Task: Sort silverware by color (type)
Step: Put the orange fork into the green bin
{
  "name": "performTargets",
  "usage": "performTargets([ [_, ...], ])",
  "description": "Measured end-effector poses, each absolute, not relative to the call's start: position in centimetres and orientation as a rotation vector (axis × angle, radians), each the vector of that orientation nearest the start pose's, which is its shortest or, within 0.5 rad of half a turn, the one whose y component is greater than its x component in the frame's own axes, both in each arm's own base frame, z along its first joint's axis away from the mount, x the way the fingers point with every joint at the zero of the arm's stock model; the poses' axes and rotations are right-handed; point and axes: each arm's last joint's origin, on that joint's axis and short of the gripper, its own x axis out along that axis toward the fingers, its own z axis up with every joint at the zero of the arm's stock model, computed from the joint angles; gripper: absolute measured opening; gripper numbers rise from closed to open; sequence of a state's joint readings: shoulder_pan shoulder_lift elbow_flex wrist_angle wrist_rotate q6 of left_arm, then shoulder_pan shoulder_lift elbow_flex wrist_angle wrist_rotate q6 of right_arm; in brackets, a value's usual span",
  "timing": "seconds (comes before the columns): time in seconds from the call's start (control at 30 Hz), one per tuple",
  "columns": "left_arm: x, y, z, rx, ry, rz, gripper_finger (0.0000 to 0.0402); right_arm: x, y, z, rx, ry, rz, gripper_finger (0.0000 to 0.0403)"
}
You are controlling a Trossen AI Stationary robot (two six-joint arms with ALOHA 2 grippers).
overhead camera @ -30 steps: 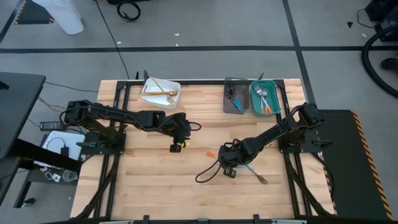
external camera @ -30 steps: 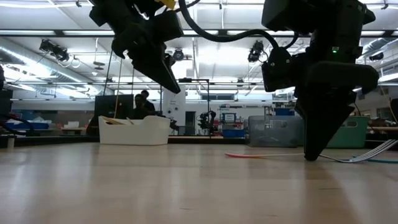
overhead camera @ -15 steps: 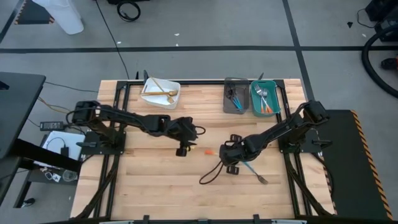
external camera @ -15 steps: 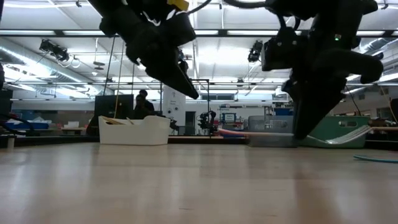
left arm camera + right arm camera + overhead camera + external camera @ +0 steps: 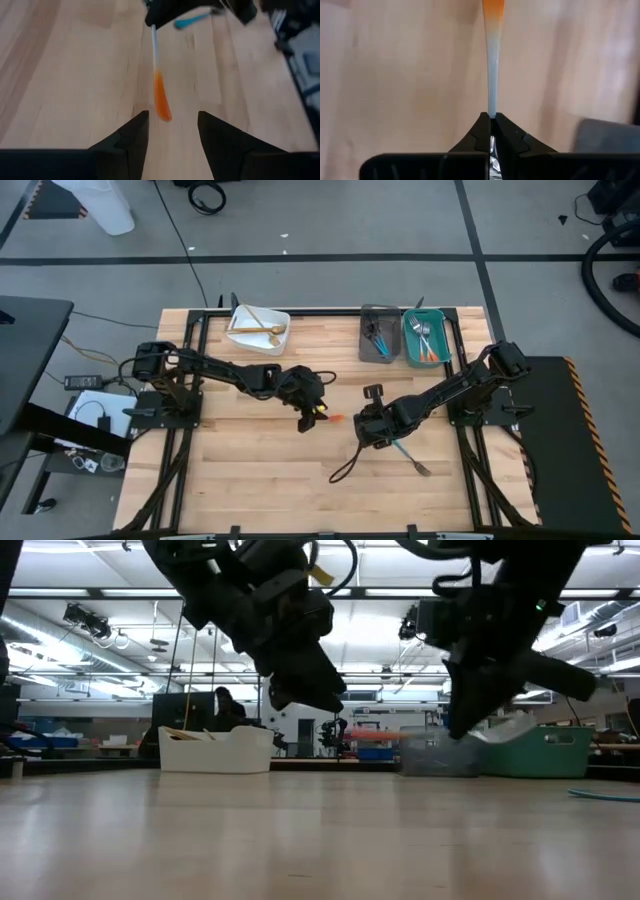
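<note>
Lifted off the table, orange-handled utensil (image 5: 492, 60) now hangs from right gripper (image 5: 491, 131).

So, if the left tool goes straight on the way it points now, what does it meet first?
Probably the orange utensil held by the right tool; its orange end lies just ahead of the open left tool. Depth is unclear.

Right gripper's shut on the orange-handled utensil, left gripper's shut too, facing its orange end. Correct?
Not quite. The left gripper is open, as the left wrist view shows, fingers spread either side of the orange end. The right gripper is shut on the orange-handled utensil.
</note>
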State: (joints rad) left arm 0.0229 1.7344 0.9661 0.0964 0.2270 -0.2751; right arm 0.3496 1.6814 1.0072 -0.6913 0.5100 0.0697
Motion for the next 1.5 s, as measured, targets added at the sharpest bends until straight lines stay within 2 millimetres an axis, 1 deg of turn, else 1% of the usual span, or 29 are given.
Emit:
performTargets([
  [0.2,35.9,0.4,18.2,-0.467,0.637,-0.042,0.0177,28.9,8.7,18.1,-0.657,1.209,-0.214,0.0016],
  [0.43,36.0,0.6,18.2,-0.459,0.613,0.037,0.0176,29.4,8.6,19.0,-0.836,1.184,-0.243,0.0016],
  [0.7,36.0,0.8,18.3,-0.442,0.607,0.042,0.0173,29.7,8.4,19.7,-1.0,1.168,-0.295,0.0017],
  [0.77,36.0,0.8,18.3,-0.433,0.607,0.04,0.0163,29.7,8.3,19.8,-1.037,1.169,-0.308,0.0017],
  [0.87,36.1,0.8,18.3,-0.404,0.601,0.043,0.0137,29.7,8.2,19.9,-1.072,1.169,-0.325,0.0017],
  [1.1,36.3,0.9,18.7,-0.351,0.547,0.03,0.0057,29.8,8.1,19.9,-1.127,1.175,-0.33,0.0017],
  [1.2,36.3,1.0,18.6,-0.334,0.55,0.043,0.0021,29.7,8.1,20.0,-1.149,1.171,-0.357,0.0017],
  [1.23,36.4,1.1,18.4,-0.333,0.551,0.044,0.0015,29.7,8.1,20.0,-1.154,1.172,-0.361,0.0017],
  [1.37,36.7,1.2,17.8,-0.333,0.555,0.042,0.0014,29.7,8.1,20.0,-1.152,1.178,-0.349,0.0017],
  [1.5,36.7,1.2,17.8,-0.324,0.548,0.038,0.0014,29.7,8.1,20.0,-1.122,1.166,-0.376,0.0028],
])
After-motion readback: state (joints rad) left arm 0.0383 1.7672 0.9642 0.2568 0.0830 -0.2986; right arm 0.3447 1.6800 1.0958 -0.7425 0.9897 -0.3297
